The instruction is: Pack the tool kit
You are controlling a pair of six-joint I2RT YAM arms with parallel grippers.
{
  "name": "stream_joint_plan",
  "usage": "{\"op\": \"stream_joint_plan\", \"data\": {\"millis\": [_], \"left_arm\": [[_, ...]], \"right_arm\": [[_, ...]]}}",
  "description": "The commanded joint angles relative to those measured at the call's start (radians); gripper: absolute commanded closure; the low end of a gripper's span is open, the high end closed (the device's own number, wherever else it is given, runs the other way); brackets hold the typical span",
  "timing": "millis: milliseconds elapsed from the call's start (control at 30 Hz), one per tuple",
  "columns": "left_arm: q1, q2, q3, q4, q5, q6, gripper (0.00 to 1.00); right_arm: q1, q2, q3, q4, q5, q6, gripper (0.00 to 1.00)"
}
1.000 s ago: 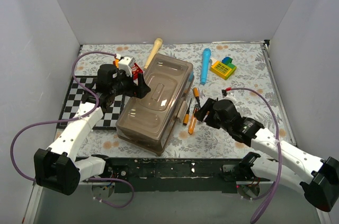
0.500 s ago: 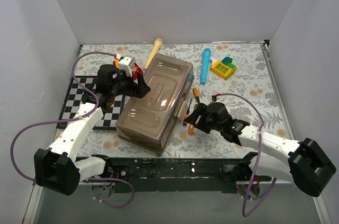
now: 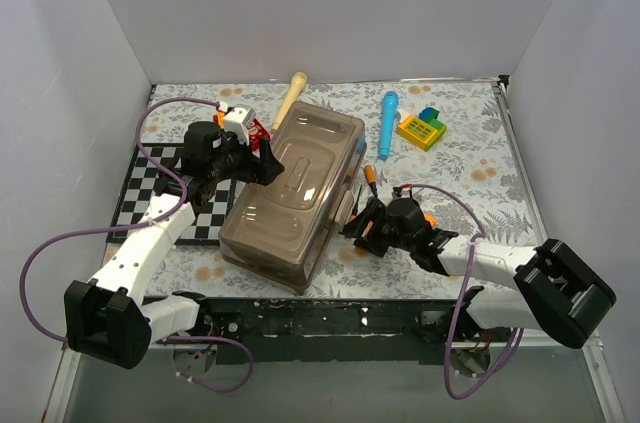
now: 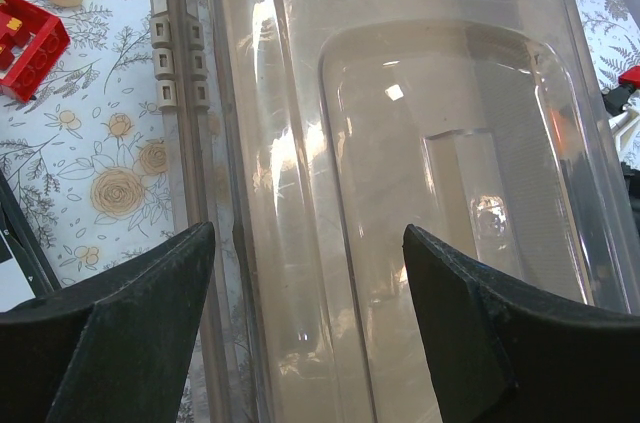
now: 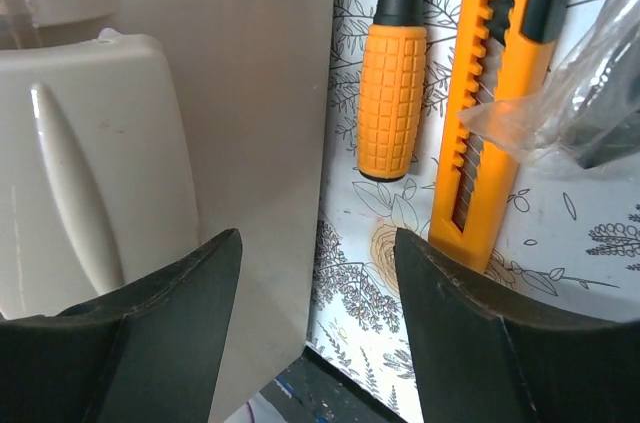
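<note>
White walls close in a table covered by a grey floral cloth, with a black-and-white chequered board at its left side. At the middle lies the large rectangular grey-brown translucent plastic toolbox, lid shut and set at a slant.

At the box's far left edge, the left gripper hangs just above the lid. In the left wrist view its black fingers stand spread: one is over the hinge edge, the other over the recessed lid panel, with nothing pinched between them. A red toy block lies on the cloth beside the box.

Low against the box's right side, the right gripper also has its jaws spread. In the right wrist view the box's lower edge runs between its fingertips. The tan latch sits to the left. To the right, an orange ribbed screwdriver handle and an orange-and-black notched tool lie on the cloth, both ungripped.
</note>
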Motion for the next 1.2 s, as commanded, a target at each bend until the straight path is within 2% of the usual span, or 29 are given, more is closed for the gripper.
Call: {"op": "stream_joint_plan", "data": {"millis": [0,167,667,800,900,1067,1167], "left_arm": [[-0.001,0.008,-0.012,-0.056,-0.042,0.029,0.26],[-0.001,0.012,-0.011,-0.056,-0.043,0.027,0.26],[-0.003,0.014,-0.007,-0.059,-0.048,0.034,0.26],[-0.001,0.014,-0.007,-0.059,-0.048,0.034,0.27],[-0.001,0.011,-0.009,-0.059,-0.05,0.034,0.27],[-0.001,0.003,-0.014,-0.059,-0.054,0.034,0.27],[-0.001,0.002,-0.012,-0.059,-0.056,0.034,0.27]], "right_arm": [[-0.001,0.012,-0.039,0.155,-0.026,0.068,0.29],[-0.001,0.006,-0.109,0.307,-0.014,0.111,0.3],[-0.001,-0.083,-0.175,0.419,0.018,0.114,0.3],[-0.001,-0.126,-0.181,0.39,0.051,0.108,0.3],[-0.002,-0.175,-0.173,0.291,0.089,0.092,0.3],[-0.001,-0.23,-0.228,0.467,0.094,0.065,0.27],[-0.001,-0.239,-0.225,0.499,0.081,0.05,0.23]]}}
